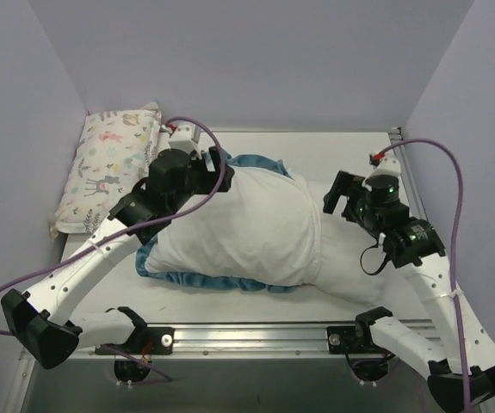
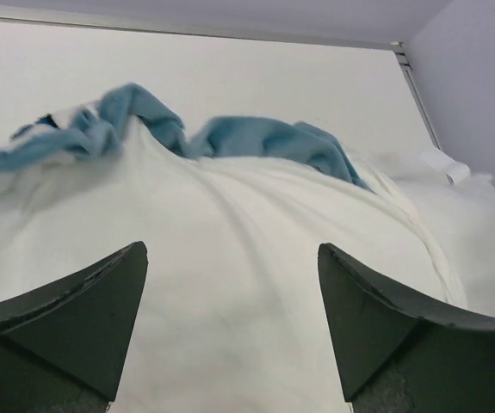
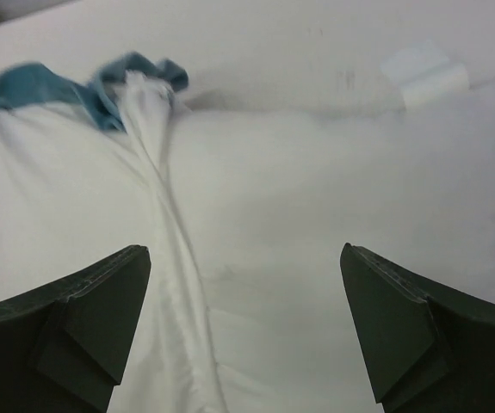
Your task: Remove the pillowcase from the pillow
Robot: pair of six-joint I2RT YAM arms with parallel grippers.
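The pillowcase (image 1: 247, 228) lies in the middle of the table with its plain white reverse up, and blue ruffled trim (image 1: 191, 280) shows along its left and near edges. The white pillow (image 1: 346, 262) sticks out of its right end. My left gripper (image 1: 219, 165) hovers open over the case's far left corner; in the left wrist view its open jaws (image 2: 232, 249) frame white fabric (image 2: 230, 206) below the blue trim (image 2: 256, 138). My right gripper (image 1: 333, 201) is open above the case's hem (image 3: 165, 215), with bare pillow (image 3: 342, 172) to the right of it. Neither holds anything.
A smaller pillow with pastel animal prints (image 1: 114, 163) lies against the left wall. Lilac walls close in the back and both sides. A metal rail (image 1: 256, 334) runs along the near edge between the arm bases. A white tag (image 3: 423, 76) sticks out of the pillow's far end.
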